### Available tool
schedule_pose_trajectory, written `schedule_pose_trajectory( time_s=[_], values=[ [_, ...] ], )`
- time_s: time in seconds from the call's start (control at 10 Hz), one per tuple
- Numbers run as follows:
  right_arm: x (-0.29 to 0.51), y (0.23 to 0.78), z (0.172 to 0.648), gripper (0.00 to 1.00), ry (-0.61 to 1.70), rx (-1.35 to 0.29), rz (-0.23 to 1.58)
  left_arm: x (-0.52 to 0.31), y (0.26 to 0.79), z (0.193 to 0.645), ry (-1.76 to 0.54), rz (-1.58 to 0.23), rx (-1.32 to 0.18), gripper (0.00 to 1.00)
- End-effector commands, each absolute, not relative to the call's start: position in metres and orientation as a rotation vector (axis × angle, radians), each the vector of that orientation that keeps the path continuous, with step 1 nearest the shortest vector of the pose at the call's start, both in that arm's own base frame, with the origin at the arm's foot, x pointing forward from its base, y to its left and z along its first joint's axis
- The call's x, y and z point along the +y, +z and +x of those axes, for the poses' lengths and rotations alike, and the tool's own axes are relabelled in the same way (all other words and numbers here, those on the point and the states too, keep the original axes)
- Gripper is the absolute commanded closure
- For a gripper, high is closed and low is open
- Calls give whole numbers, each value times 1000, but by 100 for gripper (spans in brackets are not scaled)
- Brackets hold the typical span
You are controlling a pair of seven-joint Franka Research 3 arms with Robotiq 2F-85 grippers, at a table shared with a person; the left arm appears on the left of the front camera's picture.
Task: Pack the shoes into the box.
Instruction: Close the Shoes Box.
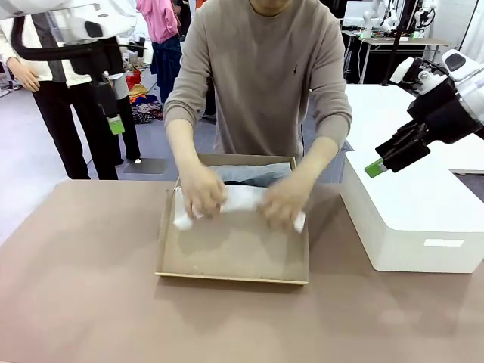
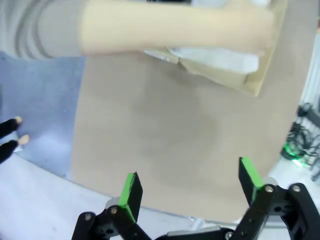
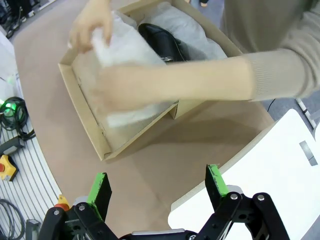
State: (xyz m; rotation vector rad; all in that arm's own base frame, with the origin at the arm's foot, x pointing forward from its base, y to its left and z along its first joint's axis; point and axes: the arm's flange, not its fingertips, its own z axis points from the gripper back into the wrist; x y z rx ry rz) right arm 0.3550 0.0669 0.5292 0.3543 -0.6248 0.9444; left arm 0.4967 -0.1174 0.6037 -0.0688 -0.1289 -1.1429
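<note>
The brown box lies open in the middle of the bench, just beside a white block on the robot's right. In the right wrist view, 1 glossy black shoe lies in the far half of the box on white tissue paper. The second shoe cannot be made out. The person's hands press down on a bundle of that tissue inside the box. The robot's left hand hangs above the bench's left side, fingers spread wide and holding nothing. The robot's right hand hovers over the white block's edge, equally wide and empty.
</note>
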Motion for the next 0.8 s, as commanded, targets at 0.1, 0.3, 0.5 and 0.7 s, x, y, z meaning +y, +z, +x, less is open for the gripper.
schedule_pose_trajectory(
  time_s=[0.1, 0.3, 0.5, 0.7],
  values=[
    [67, 529, 357, 0, 947, -635, 370, -87, 580, 486, -1210, -177, -254, 0],
    [67, 529, 357, 0, 947, -635, 370, -76, 571, 486, -1259, -194, -292, 15],
    [67, 529, 357, 0, 947, -635, 370, -68, 566, 494, -1300, -203, -305, 54],
    [67, 529, 357, 0, 947, -635, 370, -65, 563, 501, -1351, -207, -290, 92]
  ],
)
